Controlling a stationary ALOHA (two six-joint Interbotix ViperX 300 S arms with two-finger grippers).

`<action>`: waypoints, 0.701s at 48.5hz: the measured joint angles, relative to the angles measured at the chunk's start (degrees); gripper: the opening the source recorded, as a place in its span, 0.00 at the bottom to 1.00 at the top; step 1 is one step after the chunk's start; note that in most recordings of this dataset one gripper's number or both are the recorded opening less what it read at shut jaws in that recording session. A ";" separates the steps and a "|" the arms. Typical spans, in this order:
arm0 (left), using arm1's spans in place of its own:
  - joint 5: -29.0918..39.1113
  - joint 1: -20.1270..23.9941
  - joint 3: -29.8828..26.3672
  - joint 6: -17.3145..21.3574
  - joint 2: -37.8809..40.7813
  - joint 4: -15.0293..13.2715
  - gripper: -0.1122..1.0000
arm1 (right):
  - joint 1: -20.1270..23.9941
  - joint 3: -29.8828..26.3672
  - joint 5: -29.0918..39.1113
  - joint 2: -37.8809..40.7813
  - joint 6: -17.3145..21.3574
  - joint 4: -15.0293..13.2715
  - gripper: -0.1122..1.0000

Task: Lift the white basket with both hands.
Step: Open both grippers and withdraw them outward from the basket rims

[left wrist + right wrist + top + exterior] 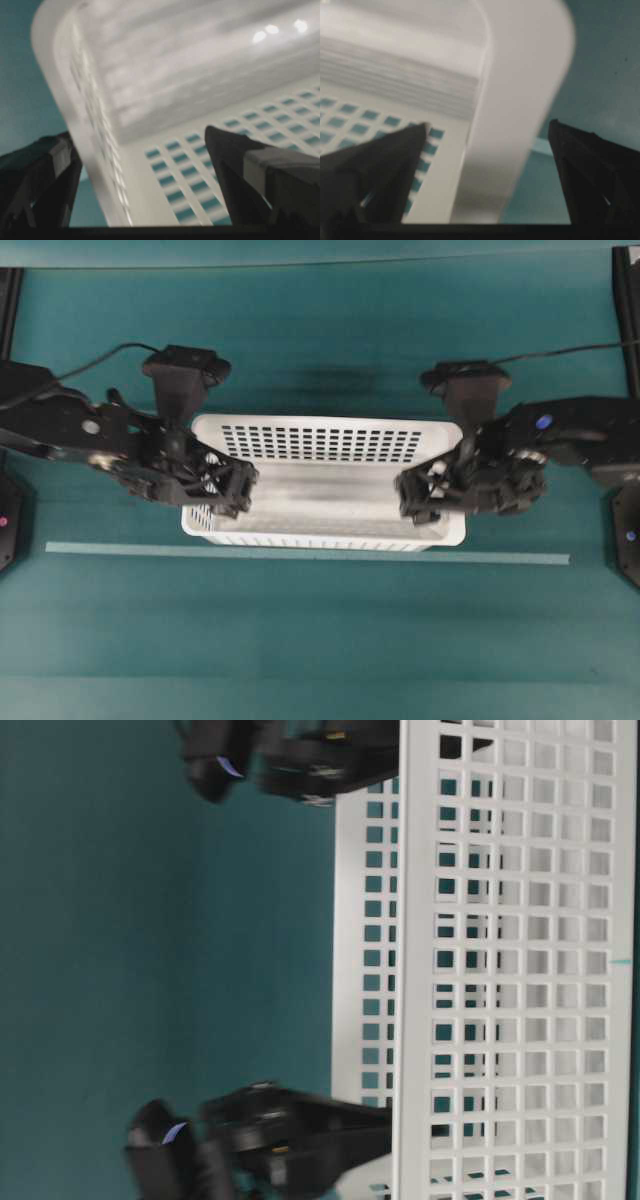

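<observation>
A large rectangular white plastic basket (pixel 330 475), its walls pierced by rows of small rectangular slots and its floor solid, sits on a teal-covered table (pixel 320 640), just behind a thin pale strip (pixel 300 556) laid across the cloth. Two black skeletal robot arms reach in from opposite sides, one over each short end of the basket. At the left end, the left gripper (pixel 232 490) of lattice-like black plastic is spread wide over the rolled rim: its wrist camera shows one finger (pixel 42 175) outside the wall above the teal surface and the other (pixel 250 175) inside the basket, with the rim standing between them and clear space on either side of it. At the right end, the right gripper (pixel 415 492) matches that pose, one finger (pixel 385 170) inside against the slotted wall's backdrop and the other (pixel 590 170) outside, the broad white rim passing between them without visible contact. Neither gripper has hold of anything. The table-level view, which appears turned on its side, shows both grippers (pixel 300 1130) (pixel 320 770) at the basket's rim (pixel 410 960), with teal background showing through the slots. Whether the basket's base rests fully on the table cannot be told from that view.
</observation>
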 measured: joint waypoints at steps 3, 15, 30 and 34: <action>0.09 0.00 0.18 0.00 -1.85 0.00 0.96 | -0.88 -0.44 1.49 -2.20 0.18 0.00 0.98; 0.35 0.70 0.53 0.62 -8.61 -0.09 0.96 | -2.46 -3.52 3.96 -8.35 0.44 0.00 0.98; 0.97 0.70 0.62 3.16 -18.72 -0.09 0.96 | -2.64 -7.12 4.13 -13.71 -0.70 -0.09 0.98; 1.23 0.79 0.70 3.16 -21.27 0.00 0.96 | -2.64 -7.38 3.69 -15.03 -1.05 -0.18 0.98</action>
